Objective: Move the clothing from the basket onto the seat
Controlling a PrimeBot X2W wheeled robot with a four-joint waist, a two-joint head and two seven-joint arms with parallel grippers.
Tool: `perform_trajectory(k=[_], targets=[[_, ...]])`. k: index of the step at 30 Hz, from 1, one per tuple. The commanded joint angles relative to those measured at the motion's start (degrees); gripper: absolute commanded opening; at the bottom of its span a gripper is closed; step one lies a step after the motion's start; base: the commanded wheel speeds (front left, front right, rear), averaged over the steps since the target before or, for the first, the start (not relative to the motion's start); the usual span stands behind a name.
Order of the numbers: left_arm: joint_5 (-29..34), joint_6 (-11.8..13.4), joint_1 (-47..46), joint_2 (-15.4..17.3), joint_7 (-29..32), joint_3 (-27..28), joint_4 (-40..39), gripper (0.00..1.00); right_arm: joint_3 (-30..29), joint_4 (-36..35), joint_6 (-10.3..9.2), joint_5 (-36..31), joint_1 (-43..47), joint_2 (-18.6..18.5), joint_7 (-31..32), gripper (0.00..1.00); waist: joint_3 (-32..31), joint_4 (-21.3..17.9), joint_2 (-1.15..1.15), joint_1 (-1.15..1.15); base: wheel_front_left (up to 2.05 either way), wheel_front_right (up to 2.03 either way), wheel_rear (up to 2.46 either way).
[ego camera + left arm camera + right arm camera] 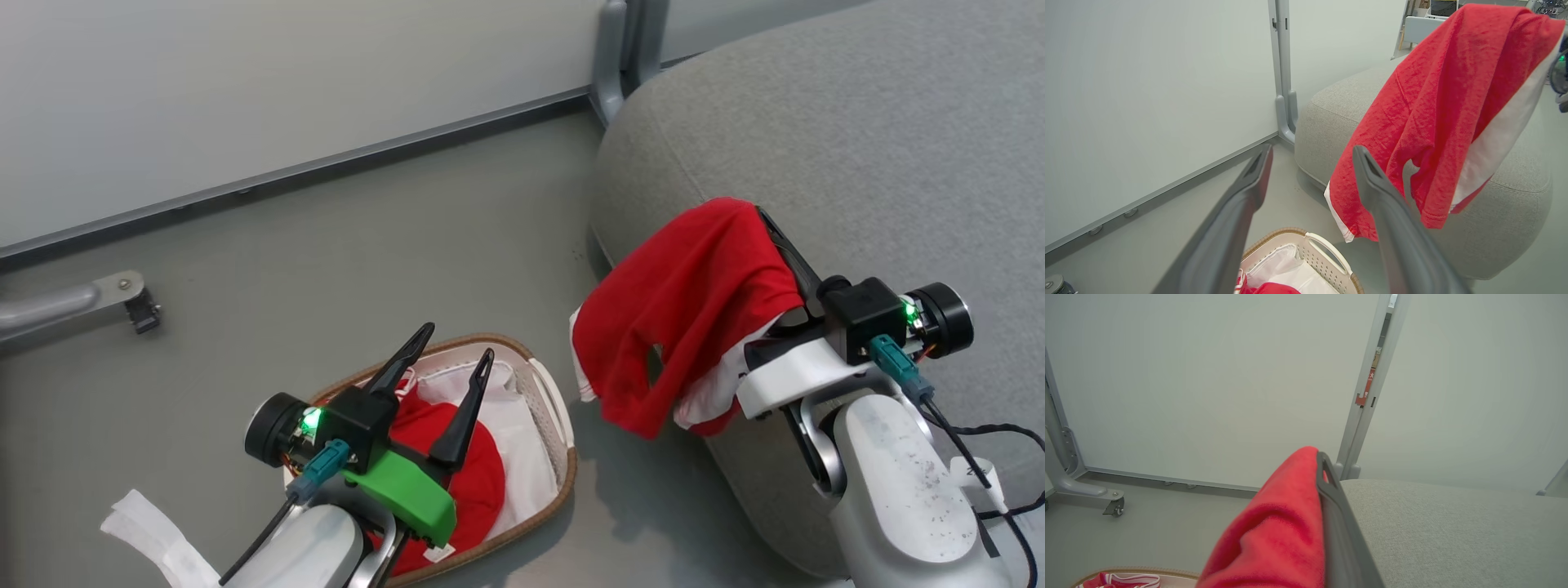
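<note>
A red garment with white trim hangs from my right gripper, which is shut on it above the front edge of the grey seat. The same garment drapes in front of the seat in the left wrist view, and it covers one finger in the right wrist view. More red clothing lies in the basket on the floor, over a white liner. My left gripper stands open above the basket, its fingers empty.
A pale wall panel with a grey base rail runs behind the floor. A castor foot sits at the far left and a grey post foot stands beside the seat. White cloth lies at the lower left.
</note>
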Motion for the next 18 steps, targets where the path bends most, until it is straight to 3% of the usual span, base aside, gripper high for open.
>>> perform_trajectory(k=[1,9,18], targets=[[0.88,-0.15,-0.81,0.10,-0.39,0.33,0.21,1.00,-0.03,-0.36,-0.08,0.41,0.01,-0.14,-0.04,0.00,4.39,-6.05,0.00,0.00,0.00,0.00,0.00],[2.34,-0.84,-2.76,0.03,-0.37,0.22,0.63,1.00,-0.41,0.08,-0.08,1.82,-1.13,-0.11,-0.04,0.00,8.08,-11.86,0.00,0.00,0.00,0.00,0.00],[3.70,-1.20,-4.60,0.56,-0.22,-0.42,0.46,1.00,-2.98,3.92,-0.08,1.09,-5.92,-0.15,-0.04,0.00,11.11,-11.62,0.00,0.00,0.00,0.00,0.00]])
